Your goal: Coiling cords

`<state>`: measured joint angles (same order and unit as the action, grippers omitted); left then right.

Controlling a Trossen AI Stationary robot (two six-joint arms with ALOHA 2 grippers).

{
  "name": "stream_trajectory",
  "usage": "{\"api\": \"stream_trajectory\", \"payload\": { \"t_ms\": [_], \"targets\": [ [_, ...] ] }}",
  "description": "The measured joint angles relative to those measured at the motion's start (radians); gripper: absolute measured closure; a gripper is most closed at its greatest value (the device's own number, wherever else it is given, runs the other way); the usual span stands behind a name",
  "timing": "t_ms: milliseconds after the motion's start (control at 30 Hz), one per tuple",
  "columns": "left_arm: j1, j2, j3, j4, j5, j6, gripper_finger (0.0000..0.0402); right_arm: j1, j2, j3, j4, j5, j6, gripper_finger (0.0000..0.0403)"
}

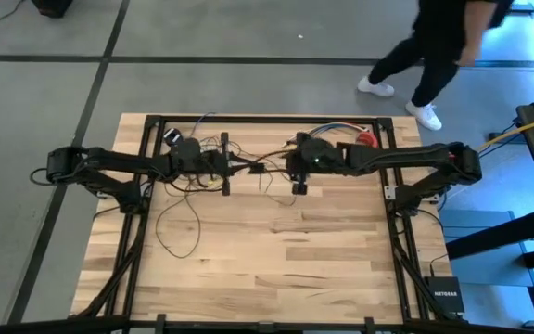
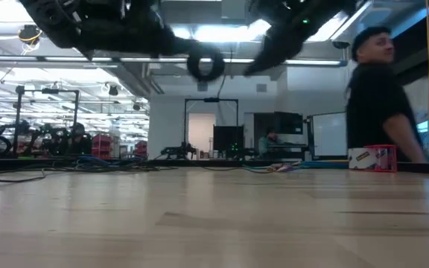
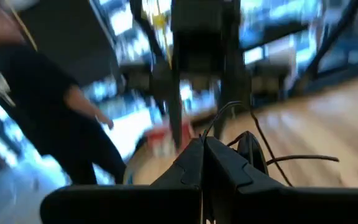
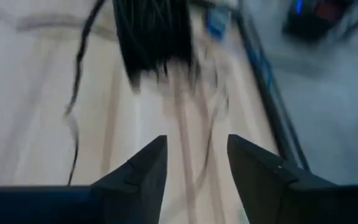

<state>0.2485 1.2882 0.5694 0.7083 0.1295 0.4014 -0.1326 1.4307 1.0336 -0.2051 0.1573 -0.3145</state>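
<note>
The cords are a thin dark wire. Slack loops of it lie on the wooden table [image 1: 276,250] at the left [image 1: 179,227], and a small coil [image 2: 205,65] hangs in the air at mid-table. My left gripper [image 1: 245,168] is raised at the table's middle, pointing level toward the right, and is shut on the wire [image 3: 227,113]. My right gripper [image 4: 196,158] faces it from the right [image 1: 293,174], tilted down. It is open with nothing between its fingers, a short way from the coil. My left gripper pinches the wire between its two shut fingertips [image 3: 211,149], coming level from the table's left. A strand [image 3: 227,113] rises from the tips. Small loops [image 3: 253,155] bunch beside them and hang clear of the table. More wire trails slack down to the tabletop [image 1: 193,190].
A red tape dispenser [image 2: 375,158] and a bundle of coloured wires [image 1: 334,132] sit near the far edge. A black frame [image 1: 267,119] borders the table. A person [image 1: 434,46] walks past the far right corner. The near half of the wood [image 1: 276,278] lies open.
</note>
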Motion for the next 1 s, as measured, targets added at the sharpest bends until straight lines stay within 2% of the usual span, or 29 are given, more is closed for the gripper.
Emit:
{"api": "stream_trajectory", "payload": {
  "t_ms": [133, 300, 533, 1000],
  "targets": [
    [0.000, -0.013, 0.001, 0.091, 0.053, -0.013, 0.0400, -0.034, 0.026, -0.013, 0.239, -0.063, -0.082, 0.0230],
    [0.000, -0.017, 0.001, 0.023, 0.055, -0.023, 0.0400, -0.046, 0.027, -0.012, 0.417, -0.106, -0.085, 0.0230],
    [0.000, -0.018, 0.001, 0.028, 0.055, -0.032, 0.0400, -0.045, 0.027, -0.013, 0.359, -0.140, -0.059, 0.0230],
    [0.001, -0.019, 0.001, -0.038, 0.050, -0.013, 0.0400, -0.043, 0.019, -0.013, 0.308, -0.144, -0.028, 0.0230]
  ]
}}
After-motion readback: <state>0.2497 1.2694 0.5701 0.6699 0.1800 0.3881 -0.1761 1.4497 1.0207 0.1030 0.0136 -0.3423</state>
